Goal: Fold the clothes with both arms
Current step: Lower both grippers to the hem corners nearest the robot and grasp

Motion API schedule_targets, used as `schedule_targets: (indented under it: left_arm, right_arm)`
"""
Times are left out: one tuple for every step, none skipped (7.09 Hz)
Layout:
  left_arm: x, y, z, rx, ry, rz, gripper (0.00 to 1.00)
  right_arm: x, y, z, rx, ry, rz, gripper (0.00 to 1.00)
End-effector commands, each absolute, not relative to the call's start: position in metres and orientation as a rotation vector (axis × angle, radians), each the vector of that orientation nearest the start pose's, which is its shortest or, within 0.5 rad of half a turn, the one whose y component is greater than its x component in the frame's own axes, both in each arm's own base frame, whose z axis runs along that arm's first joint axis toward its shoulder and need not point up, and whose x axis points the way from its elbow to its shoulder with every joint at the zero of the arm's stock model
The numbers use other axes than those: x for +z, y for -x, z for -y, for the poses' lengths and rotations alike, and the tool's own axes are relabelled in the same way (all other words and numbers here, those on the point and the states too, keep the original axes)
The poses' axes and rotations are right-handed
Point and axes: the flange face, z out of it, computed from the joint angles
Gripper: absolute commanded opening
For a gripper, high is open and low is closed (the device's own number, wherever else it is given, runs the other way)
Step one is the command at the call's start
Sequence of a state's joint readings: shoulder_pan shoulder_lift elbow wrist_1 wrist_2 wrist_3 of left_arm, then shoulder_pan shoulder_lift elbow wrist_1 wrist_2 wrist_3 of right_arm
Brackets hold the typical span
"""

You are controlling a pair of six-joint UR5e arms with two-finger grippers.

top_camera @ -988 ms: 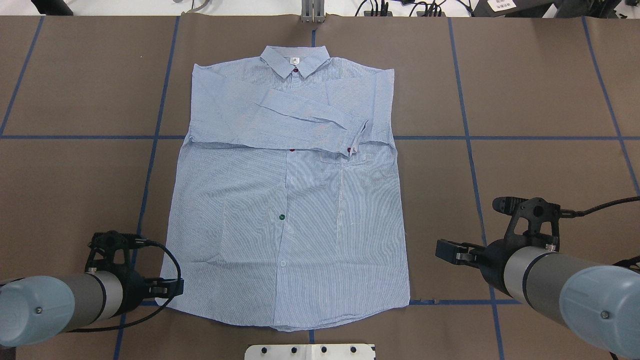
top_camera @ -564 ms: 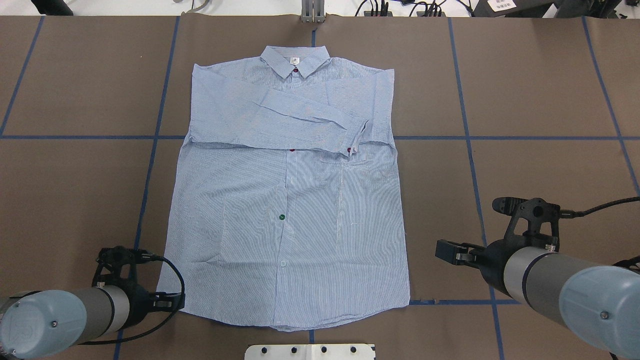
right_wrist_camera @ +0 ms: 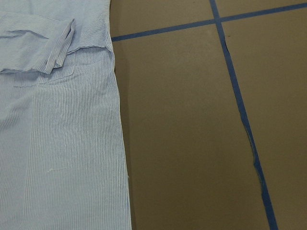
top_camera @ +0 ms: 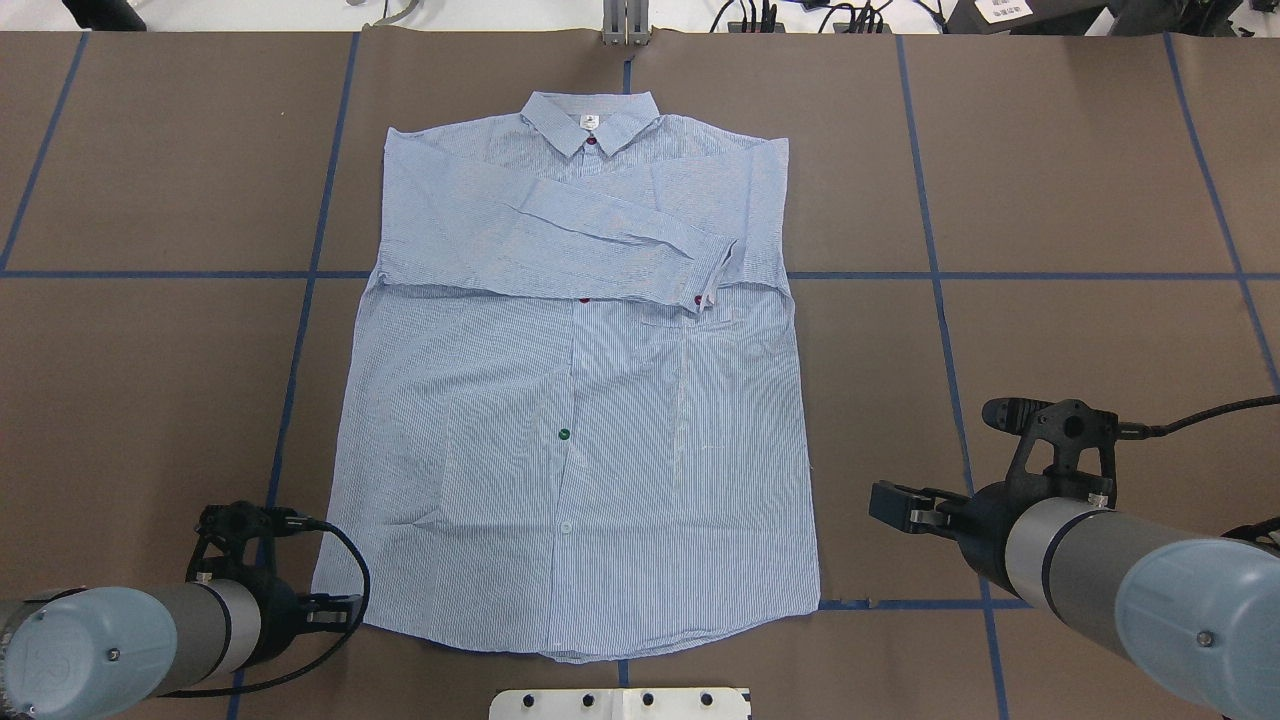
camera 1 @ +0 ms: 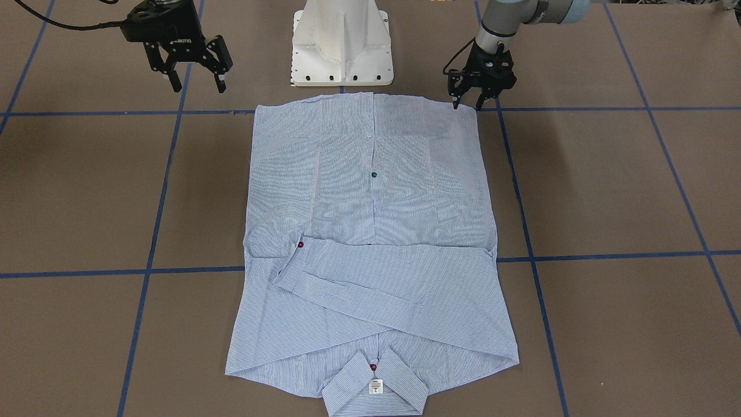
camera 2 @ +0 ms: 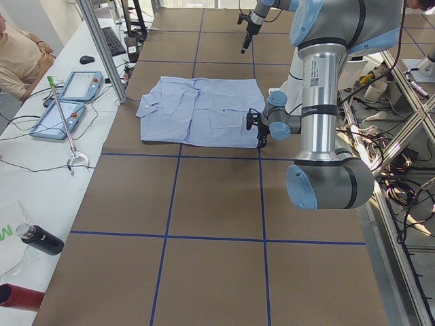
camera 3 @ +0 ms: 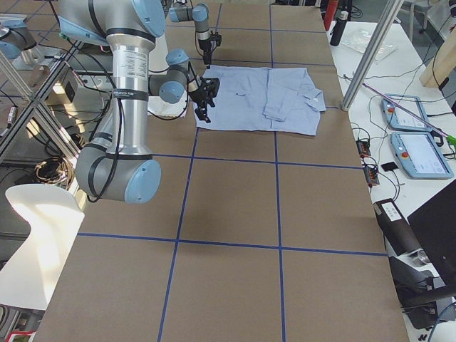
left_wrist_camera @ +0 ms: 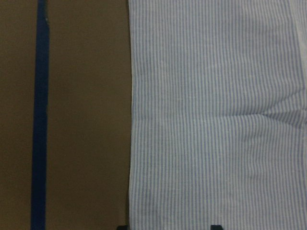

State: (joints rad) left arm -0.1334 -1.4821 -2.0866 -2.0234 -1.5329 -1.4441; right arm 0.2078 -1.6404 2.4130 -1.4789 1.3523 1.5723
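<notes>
The light blue striped shirt (top_camera: 570,400) lies flat and face up, collar (top_camera: 590,118) far from me, both sleeves folded across the chest. It also shows in the front-facing view (camera 1: 370,191). My left gripper (camera 1: 468,105) is open and low over the hem corner on my left. In the left wrist view its fingertips (left_wrist_camera: 216,226) straddle the shirt's side edge (left_wrist_camera: 132,143). My right gripper (camera 1: 197,84) is open and empty, above bare table beside the hem's other corner. The right wrist view shows the shirt's edge (right_wrist_camera: 117,143) to its left.
The white pedestal base (camera 1: 341,40) stands just behind the hem. Blue tape lines (top_camera: 935,270) cross the brown table cover. Control tablets (camera 2: 71,85) and a seated person (camera 2: 17,58) are past the collar end. A dark bottle (camera 2: 41,239) lies on the side bench.
My left arm has drawn back toward the near table edge, bringing its gripper to the hem corner. The right arm has barely moved. The shirt lies as before.
</notes>
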Motion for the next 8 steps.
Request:
schedule_targets:
  left_arm:
    - [0.4154,-0.4344,0.1971,-0.018,-0.148,-0.855,0.64]
    - [0.4149,-0.4366,0.1974,-0.018,-0.148,-0.856,0.64]
    - [0.4107,-0.4392,0.1970,-0.017,-0.149,-0.865,0.64]
    - [0.4108,-0.4399,0.1971,-0.017,-0.149,-0.865,0.63]
    - [0.4124,-0.4417,0.1973,-0.017,-0.148,-0.862,0.61]
    - [0.4139,-0.4422,0.1973,-0.016,-0.147,-0.859,0.61]
    - [0.4147,-0.4425,0.1973,-0.015,-0.147,-0.858,0.61]
    - [0.4147,-0.4425,0.1973,-0.012,-0.148,-0.858,0.60]
  right_arm:
    - [0.2999,0.3500,0.2319,0.291,-0.299,0.837,1.00]
    - [0.3005,0.3499,0.2317,0.290,-0.297,0.835,1.00]
    - [0.3005,0.3498,0.2318,0.291,-0.299,0.835,1.00]
    - [0.3005,0.3498,0.2318,0.291,-0.299,0.835,1.00]
    - [0.3011,0.3502,0.2319,0.290,-0.299,0.834,1.00]
    - [0.3024,0.3511,0.2321,0.290,-0.298,0.831,1.00]
    - [0.3024,0.3511,0.2321,0.290,-0.298,0.831,1.00]
    - [0.3024,0.3511,0.2321,0.290,-0.298,0.831,1.00]
